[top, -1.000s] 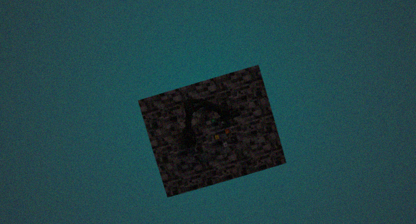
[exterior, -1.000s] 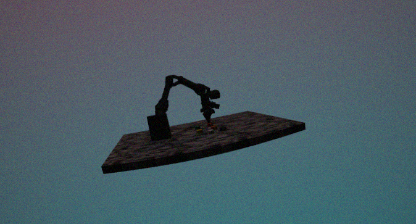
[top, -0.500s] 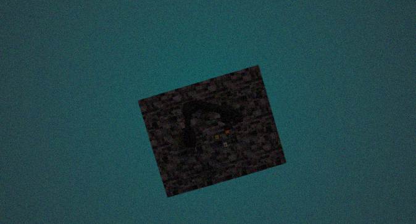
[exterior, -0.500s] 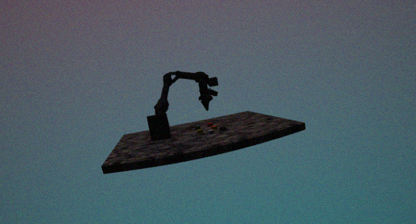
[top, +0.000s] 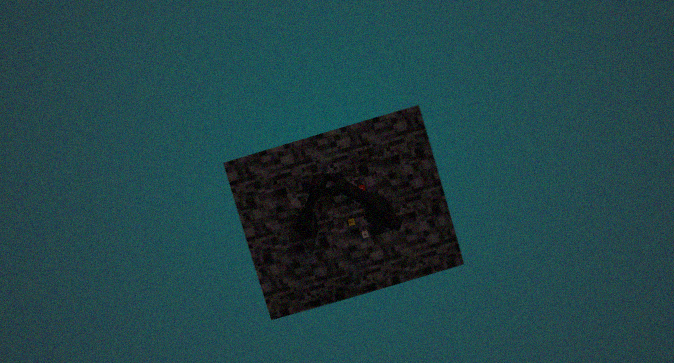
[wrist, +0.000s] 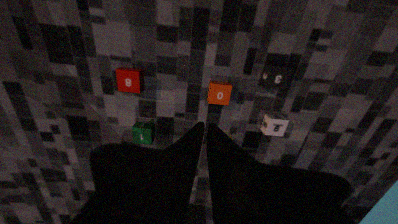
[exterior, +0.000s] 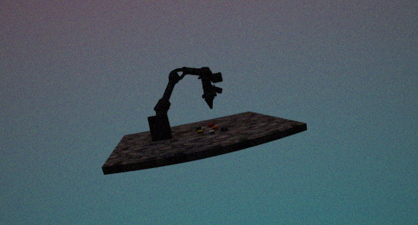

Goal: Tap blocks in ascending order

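My gripper (wrist: 205, 127) (exterior: 210, 106) is shut on nothing and hangs high above the blocks. In the wrist view a red block (wrist: 128, 80) printed 8 lies at the upper left of the fingertips. An orange block (wrist: 220, 93) printed 0 lies just beyond the tips. A black block (wrist: 273, 78) printed 3 lies at the upper right. A white block (wrist: 274, 125) lies to the right; its digit is unclear. A green block (wrist: 143, 132) printed 1 lies left of the tips. The top and exterior views show the red block (top: 362, 187) (exterior: 211, 124), a yellow block (top: 351, 222) (exterior: 200, 131) and the white block (top: 365, 234) (exterior: 211, 132).
The blocks lie on a dark, mottled stone-patterned table (top: 280, 283) (exterior: 263, 126) (wrist: 110, 35). The arm's base (exterior: 159, 127) stands at the table's left part. The light is very dim and the background is plain teal.
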`<state>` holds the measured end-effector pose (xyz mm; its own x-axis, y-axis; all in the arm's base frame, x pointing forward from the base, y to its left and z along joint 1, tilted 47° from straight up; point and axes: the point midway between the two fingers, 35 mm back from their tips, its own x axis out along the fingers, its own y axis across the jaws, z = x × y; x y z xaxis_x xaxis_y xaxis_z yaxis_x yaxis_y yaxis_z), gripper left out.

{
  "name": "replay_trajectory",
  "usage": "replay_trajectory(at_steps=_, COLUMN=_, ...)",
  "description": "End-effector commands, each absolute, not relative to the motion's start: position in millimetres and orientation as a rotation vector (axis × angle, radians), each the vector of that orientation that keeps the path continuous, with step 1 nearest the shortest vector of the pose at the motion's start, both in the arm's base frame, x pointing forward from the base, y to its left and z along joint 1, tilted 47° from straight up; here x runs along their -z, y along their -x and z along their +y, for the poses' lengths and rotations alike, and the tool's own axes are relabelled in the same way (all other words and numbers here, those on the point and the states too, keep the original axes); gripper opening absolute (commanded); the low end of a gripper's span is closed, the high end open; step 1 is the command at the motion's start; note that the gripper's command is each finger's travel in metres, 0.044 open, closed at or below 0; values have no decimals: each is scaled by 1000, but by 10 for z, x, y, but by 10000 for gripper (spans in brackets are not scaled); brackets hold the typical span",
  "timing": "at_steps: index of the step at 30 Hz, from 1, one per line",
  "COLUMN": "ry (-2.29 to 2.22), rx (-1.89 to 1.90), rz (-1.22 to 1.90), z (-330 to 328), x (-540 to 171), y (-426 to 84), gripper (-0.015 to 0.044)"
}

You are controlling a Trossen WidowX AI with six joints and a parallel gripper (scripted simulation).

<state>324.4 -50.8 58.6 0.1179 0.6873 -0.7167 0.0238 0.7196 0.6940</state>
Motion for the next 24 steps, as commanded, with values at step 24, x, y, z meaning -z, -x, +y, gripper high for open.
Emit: replay_trajectory(at_steps=24, ry=-641, rx=-602, rz=1372, z=-817, x=1051, y=-2830, gripper=20)
